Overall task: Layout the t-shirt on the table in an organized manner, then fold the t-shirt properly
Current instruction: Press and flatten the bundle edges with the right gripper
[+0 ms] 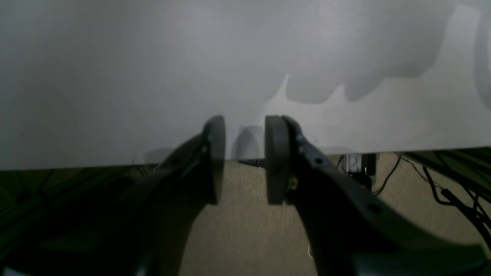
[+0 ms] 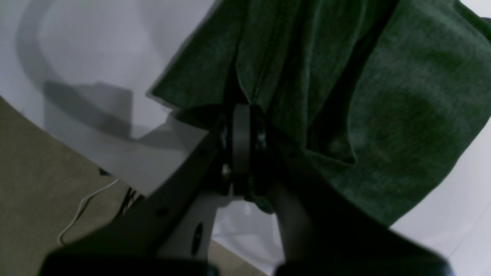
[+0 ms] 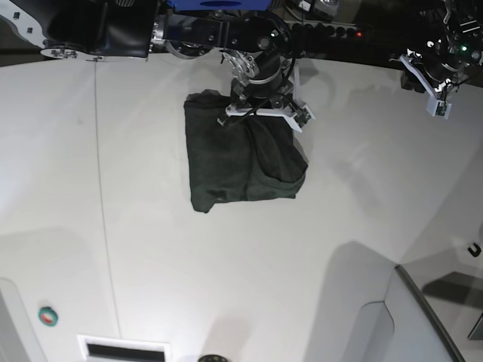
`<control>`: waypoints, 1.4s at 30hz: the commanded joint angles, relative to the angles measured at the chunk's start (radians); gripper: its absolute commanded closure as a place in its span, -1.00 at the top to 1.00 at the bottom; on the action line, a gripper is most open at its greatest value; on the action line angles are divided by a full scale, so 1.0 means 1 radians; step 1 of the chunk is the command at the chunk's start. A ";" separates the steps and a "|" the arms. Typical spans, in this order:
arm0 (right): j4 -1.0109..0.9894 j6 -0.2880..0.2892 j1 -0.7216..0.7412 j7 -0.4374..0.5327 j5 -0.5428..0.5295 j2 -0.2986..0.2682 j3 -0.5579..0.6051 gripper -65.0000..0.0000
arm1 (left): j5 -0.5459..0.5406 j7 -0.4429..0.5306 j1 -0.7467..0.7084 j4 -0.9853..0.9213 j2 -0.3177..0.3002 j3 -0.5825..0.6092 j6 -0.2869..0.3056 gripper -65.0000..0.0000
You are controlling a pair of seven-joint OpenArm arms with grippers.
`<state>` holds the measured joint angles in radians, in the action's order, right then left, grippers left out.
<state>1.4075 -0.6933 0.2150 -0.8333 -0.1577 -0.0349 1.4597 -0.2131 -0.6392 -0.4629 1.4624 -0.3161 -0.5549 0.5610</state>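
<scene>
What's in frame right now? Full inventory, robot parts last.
t-shirt: one, dark green, bunched on the table's far-middle part, below the right claw.
table: one, white, fills most of the base view.
round button: one, green with red, near-left corner of the table.
vent slot: one, white with dark opening, near edge.
cables: several, black, on the floor past the table edge.
right claw: one, dark, shut on a fold of the t-shirt.
left claw: one, dark, jaws apart and empty, over the table edge, away from the t-shirt.
</scene>
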 commanded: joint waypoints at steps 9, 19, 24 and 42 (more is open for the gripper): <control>0.022 0.067 0.016 0.022 0.011 0.072 0.003 -0.99 | -0.007 0.015 0.002 0.013 -0.015 -0.007 0.000 -0.47; -0.033 0.146 0.047 0.024 0.013 0.155 0.002 -0.99 | -0.007 0.014 0.006 0.014 -0.015 -0.007 0.000 -0.47; -0.073 0.157 0.045 0.075 0.013 0.168 0.000 -0.98 | -0.007 0.014 0.005 0.013 -0.015 -0.007 0.000 -0.47; 0.155 0.159 0.087 0.006 0.013 0.051 -0.258 -0.37 | -0.007 0.014 -0.003 0.013 -0.015 -0.007 0.000 -0.47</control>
<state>1.5494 -0.5262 0.2848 -0.8387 -0.1600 0.0105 1.2045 -0.2127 -0.6395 -0.4595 1.4624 -0.3161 -0.5552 0.5579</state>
